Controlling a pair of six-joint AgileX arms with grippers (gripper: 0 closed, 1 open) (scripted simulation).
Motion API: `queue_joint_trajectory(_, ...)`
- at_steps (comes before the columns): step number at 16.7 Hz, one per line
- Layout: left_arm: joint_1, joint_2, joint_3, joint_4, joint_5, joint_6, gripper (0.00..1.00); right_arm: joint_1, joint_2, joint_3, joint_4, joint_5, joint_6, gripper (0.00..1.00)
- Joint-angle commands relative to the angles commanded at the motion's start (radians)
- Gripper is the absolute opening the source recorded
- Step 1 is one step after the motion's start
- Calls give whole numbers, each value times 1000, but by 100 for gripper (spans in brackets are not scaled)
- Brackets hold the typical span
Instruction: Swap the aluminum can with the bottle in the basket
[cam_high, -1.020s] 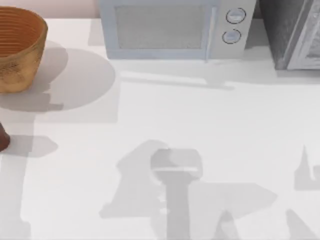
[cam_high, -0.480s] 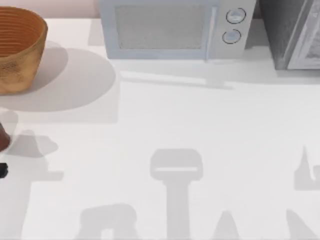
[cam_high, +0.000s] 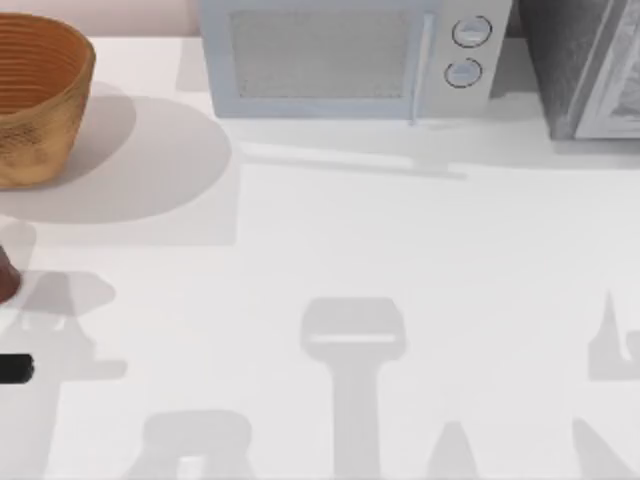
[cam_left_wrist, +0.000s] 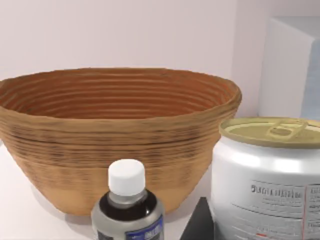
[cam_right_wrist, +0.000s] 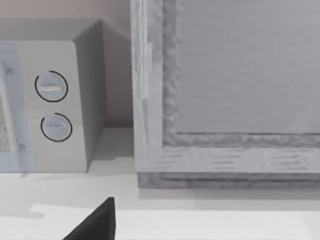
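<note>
The basket (cam_left_wrist: 117, 125) is orange-tan wicker, ribbed in rings; the aluminum can (cam_left_wrist: 267, 175) is white with a dull gold top and dark print; the bottle (cam_left_wrist: 127, 210) is dark with a white cap; the tabletop (cam_high: 400, 250) is white; the microwave (cam_high: 345, 60) is pale grey.

We see a pale blue-grey boxy microwave (cam_high: 345, 58) with two round dials (cam_high: 471, 32) along the far edge of the plain white bench (cam_high: 400, 260), and beside it, rightward, a grey textured cabinet (cam_high: 585, 65).

Open tabletop (cam_high: 400, 250) center/right; basket (cam_high: 35, 95), bottle (cam_high: 6, 272) at left edge; microwave (cam_high: 345, 55) at back.
</note>
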Motion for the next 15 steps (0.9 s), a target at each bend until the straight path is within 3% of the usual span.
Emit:
queue_joint_trajectory(7,-6,94,50,64,40,-10,0,0,0,0,0,0,0,100)
queue_joint_trajectory(15,-71,607,362,453,303,-23,0,0,0,0,0,0,0,100)
